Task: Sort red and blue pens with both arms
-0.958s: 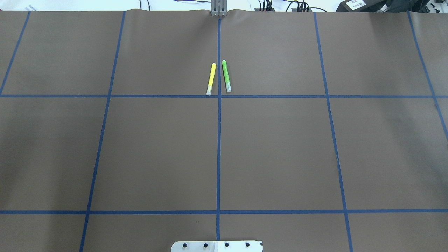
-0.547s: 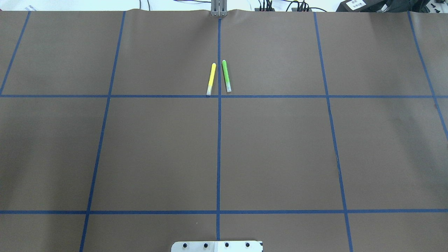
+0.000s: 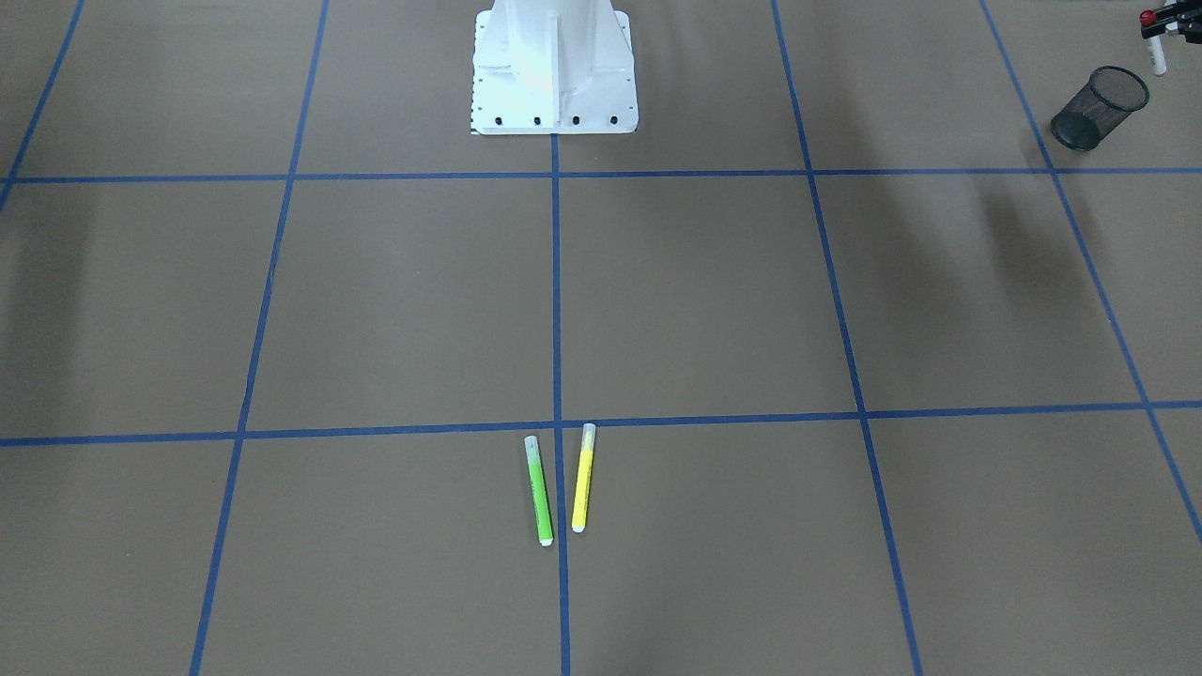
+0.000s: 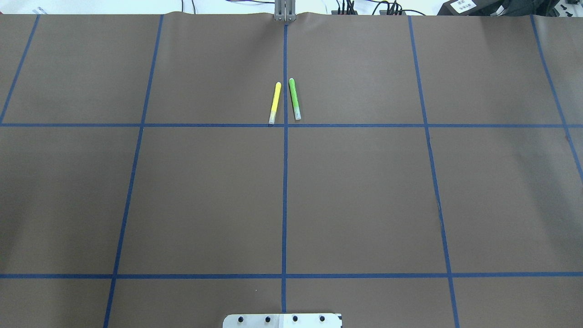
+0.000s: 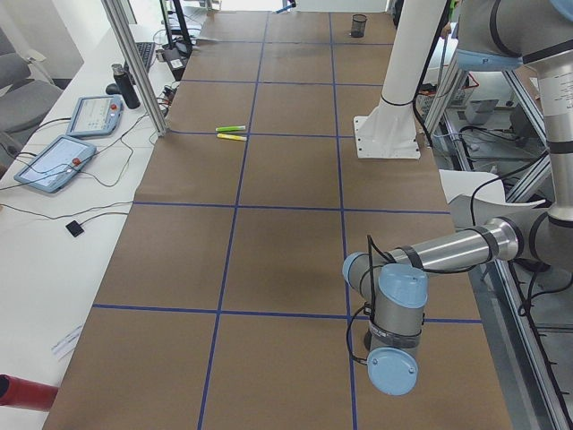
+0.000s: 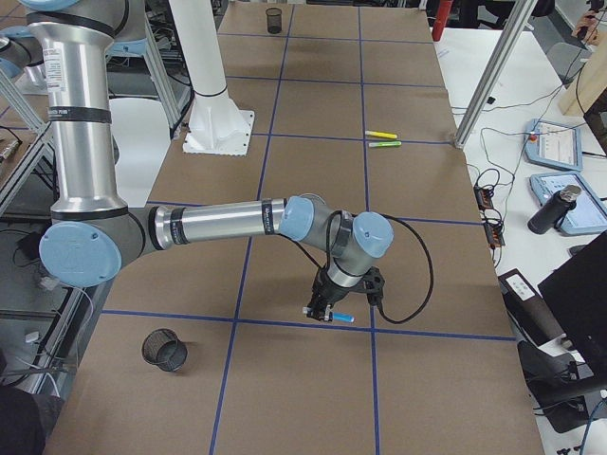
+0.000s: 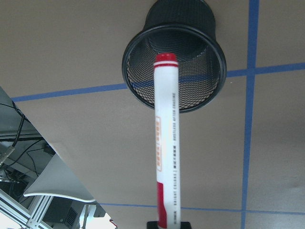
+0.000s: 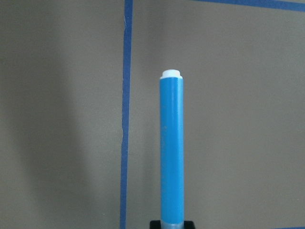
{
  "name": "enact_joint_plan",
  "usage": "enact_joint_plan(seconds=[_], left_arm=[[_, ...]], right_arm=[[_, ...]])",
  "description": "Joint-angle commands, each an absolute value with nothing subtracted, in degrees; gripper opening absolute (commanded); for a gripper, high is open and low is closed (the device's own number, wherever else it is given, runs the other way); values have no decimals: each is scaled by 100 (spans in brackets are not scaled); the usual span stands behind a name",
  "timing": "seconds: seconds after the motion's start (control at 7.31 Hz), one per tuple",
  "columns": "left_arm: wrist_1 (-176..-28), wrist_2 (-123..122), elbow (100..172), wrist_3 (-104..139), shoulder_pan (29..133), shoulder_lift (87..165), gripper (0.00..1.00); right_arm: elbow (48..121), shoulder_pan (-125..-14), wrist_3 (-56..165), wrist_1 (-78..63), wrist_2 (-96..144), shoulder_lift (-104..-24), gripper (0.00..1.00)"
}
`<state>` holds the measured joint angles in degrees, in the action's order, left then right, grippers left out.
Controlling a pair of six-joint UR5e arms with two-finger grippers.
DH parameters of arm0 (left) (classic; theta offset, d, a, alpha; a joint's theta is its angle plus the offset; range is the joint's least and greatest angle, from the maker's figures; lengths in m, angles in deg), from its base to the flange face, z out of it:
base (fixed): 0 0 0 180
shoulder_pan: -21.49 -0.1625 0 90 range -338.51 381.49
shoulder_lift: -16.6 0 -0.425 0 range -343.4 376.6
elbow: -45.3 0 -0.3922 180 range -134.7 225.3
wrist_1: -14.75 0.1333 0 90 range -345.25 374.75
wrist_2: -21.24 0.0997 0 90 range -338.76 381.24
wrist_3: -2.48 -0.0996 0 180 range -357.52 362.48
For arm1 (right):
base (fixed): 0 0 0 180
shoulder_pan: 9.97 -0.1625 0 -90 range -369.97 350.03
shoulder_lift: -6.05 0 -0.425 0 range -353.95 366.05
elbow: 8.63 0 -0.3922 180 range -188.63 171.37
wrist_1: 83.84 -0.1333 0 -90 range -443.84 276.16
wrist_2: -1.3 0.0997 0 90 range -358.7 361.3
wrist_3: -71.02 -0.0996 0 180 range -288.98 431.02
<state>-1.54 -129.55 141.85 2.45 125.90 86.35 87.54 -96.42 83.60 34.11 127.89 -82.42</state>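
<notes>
Red pen above mesh cup; blue pen gripped.

Red pen: lower end cut by frame bottom, grip unseen
Blue pen: likewise
Left gripper: clipped at corner, small
Mesh cup: base cut off
</notes>
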Motion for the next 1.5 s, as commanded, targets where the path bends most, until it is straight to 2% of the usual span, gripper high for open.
enact_joint_plan(seconds=[0.0,1.37], left_arm=[[-116,-13106,14023,239,12590,8621,0],[499,-13994,14031,240,12581,8630,0]], right_arm=[[8761,-9645,8368,3419,12857,-8263,0],[8674,-9636,8324,3349,12857,-8272,0]])
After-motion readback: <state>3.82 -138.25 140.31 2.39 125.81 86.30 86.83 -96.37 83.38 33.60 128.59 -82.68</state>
